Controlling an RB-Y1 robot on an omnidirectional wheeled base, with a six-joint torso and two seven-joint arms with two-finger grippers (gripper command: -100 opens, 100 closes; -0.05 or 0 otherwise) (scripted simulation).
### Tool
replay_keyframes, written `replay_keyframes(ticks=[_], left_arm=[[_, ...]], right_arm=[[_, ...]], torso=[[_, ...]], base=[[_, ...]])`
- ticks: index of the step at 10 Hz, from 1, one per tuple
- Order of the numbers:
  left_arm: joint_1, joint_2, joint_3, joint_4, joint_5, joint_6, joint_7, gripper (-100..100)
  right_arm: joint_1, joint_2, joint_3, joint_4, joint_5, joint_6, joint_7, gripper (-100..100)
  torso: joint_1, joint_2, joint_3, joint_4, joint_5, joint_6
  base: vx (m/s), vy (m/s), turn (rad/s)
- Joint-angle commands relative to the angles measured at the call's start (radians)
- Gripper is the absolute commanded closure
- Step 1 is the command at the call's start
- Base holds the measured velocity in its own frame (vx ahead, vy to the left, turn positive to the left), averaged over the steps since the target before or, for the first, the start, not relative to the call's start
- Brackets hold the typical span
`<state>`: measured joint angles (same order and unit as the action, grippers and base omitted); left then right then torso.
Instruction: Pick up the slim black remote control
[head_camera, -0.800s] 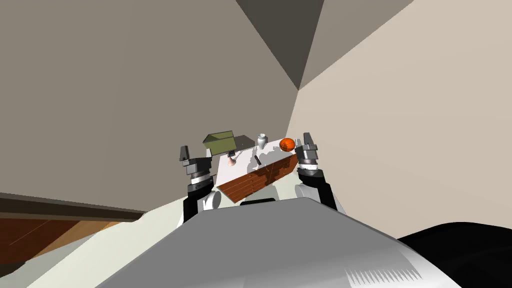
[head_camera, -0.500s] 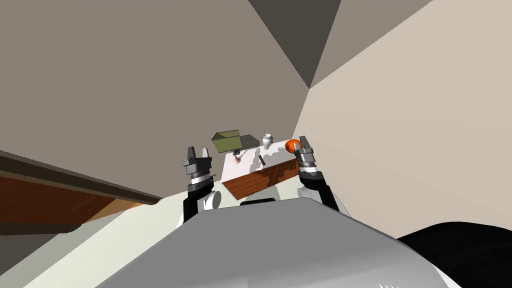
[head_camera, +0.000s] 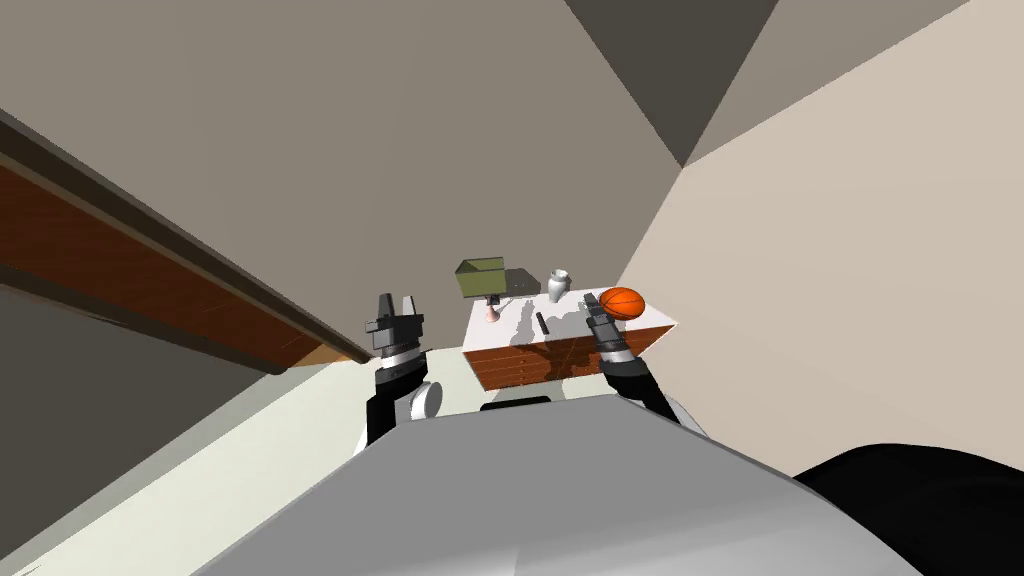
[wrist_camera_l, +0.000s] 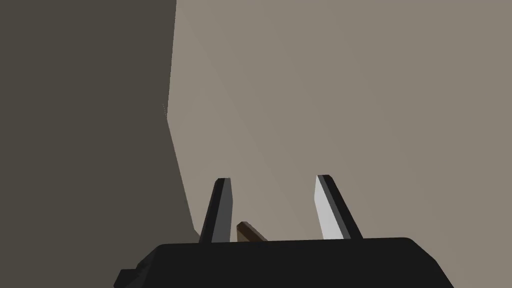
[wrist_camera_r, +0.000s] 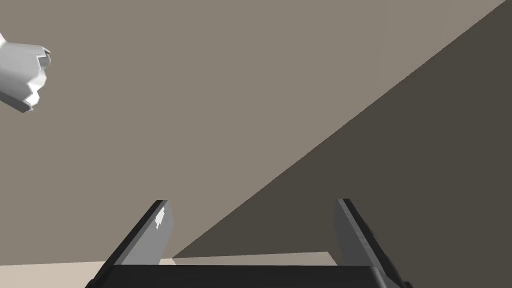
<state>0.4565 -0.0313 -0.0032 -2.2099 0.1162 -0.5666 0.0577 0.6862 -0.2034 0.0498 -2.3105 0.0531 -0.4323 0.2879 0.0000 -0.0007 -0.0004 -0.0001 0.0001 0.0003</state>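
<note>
- Holds right hand (head_camera: 597, 308) raised at the near right part of the counter (head_camera: 530, 362), just in front of the orange ball (head_camera: 623, 302); can't tell from the head view whether touching it.
- Shows the right hand's fingers (wrist_camera_r: 159, 227) spread wide in the right wrist view, nothing between them.
- Holds left hand (head_camera: 397, 302) raised off to the left of the counter, clear of it, above the pale floor (head_camera: 250, 450).
- Shows left fingers (wrist_camera_l: 327, 210) parted in the left wrist view, gap narrower than the right's, pinching nothing.
- Puts the slim black remote (head_camera: 542, 323) flat on the white counter top, around mid-width and toward the front edge, long axis running roughly front to back.
- Places the remote between the small pink stemmed object (head_camera: 492, 314) and the right hand, apart from both; well apart from the left hand.
- Finds the olive-green box (head_camera: 481, 278) at the back left of the top, with the pink object just in front of it.
- Finds the white vase (head_camera: 558, 286) at the back, right of the box, behind the remote.
- Finds the ball at the right end of the top, beside the vase but apart from it.
- Reads the counter front as brown wood drawers under the white top, set near the room's corner.
- Sees a long brown band with a dark edge (head_camera: 150, 270) running along the wall on the left.
</note>
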Motion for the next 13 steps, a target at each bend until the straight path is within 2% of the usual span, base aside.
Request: replay_keyframes(ticks=[1,3,4,5,6,7,8,9,10,11,12,13], left_arm=[[0.000,0.000,0.000,0.000,0.000,0.000,0.000,0],[0.000,0.000,0.000,0.000,0.000,0.000,0.000,0],[0.000,0.000,0.000,0.000,0.000,0.000,0.000,0],[0.000,0.000,0.000,0.000,0.000,0.000,0.000,0],[0.000,0.000,0.000,0.000,0.000,0.000,0.000,0],[0.000,0.000,0.000,0.000,0.000,0.000,0.000,0],[0.000,0.000,0.000,0.000,0.000,0.000,0.000,0],[0.000,0.000,0.000,0.000,0.000,0.000,0.000,0],[0.000,0.000,0.000,0.000,0.000,0.000,0.000,0],[0.000,0.000,0.000,0.000,0.000,0.000,0.000,0],[0.000,0.000,0.000,0.000,0.000,0.000,0.000,0],[0.000,0.000,0.000,0.000,0.000,0.000,0.000,0]], right_arm=[[0.029,-0.038,0.013,0.023,0.013,-0.004,0.040,-100],[0.085,-0.101,0.034,0.068,0.031,-0.022,0.099,-100],[0.085,-0.112,0.034,0.068,0.031,-0.022,0.108,-100],[0.112,-0.150,0.047,0.092,0.040,-0.031,0.144,-100],[0.112,-0.150,0.047,0.092,0.040,-0.031,0.144,-100],[0.138,-0.187,0.060,0.119,0.050,-0.040,0.182,-100],[0.138,-0.187,0.060,0.119,0.050,-0.040,0.182,-100],[0.162,-0.224,0.075,0.146,0.059,-0.048,0.222,-100],[0.162,-0.224,0.075,0.146,0.059,-0.048,0.222,-100],[0.184,-0.259,0.091,0.176,0.068,-0.055,0.263,-100],[0.184,-0.259,0.091,0.176,0.068,-0.055,0.263,-100],[0.205,-0.294,0.107,0.206,0.078,-0.060,0.305,-100]], torso=[[0.000,0.000,0.000,0.000,0.000,0.000],[0.000,0.000,0.000,0.000,0.000,-0.001],[-0.001,0.000,0.000,0.000,0.000,0.000],[-0.001,0.000,0.000,0.000,0.000,0.000],[-0.001,0.000,0.000,0.000,0.000,-0.001],[-0.001,0.000,0.000,0.000,0.000,0.000],[-0.001,0.000,0.000,0.000,0.000,0.000],[-0.001,0.000,0.000,0.000,0.000,0.000],[-0.001,0.000,0.000,0.000,0.000,0.000],[-0.001,0.000,0.000,0.000,0.000,0.000],[-0.001,0.000,0.000,0.000,0.000,0.000],[-0.001,0.000,0.000,0.000,0.000,0.000]], base=[[0.012,0.000,0.506],[0.017,-0.002,0.408],[0.015,-0.010,0.348],[0.016,-0.010,0.415],[0.011,-0.012,0.278],[0.009,-0.011,0.364],[0.008,-0.014,0.338],[0.008,-0.017,0.345],[0.004,-0.018,0.274],[0.007,-0.020,0.394],[0.004,-0.020,0.354],[0.005,-0.027,0.444]])
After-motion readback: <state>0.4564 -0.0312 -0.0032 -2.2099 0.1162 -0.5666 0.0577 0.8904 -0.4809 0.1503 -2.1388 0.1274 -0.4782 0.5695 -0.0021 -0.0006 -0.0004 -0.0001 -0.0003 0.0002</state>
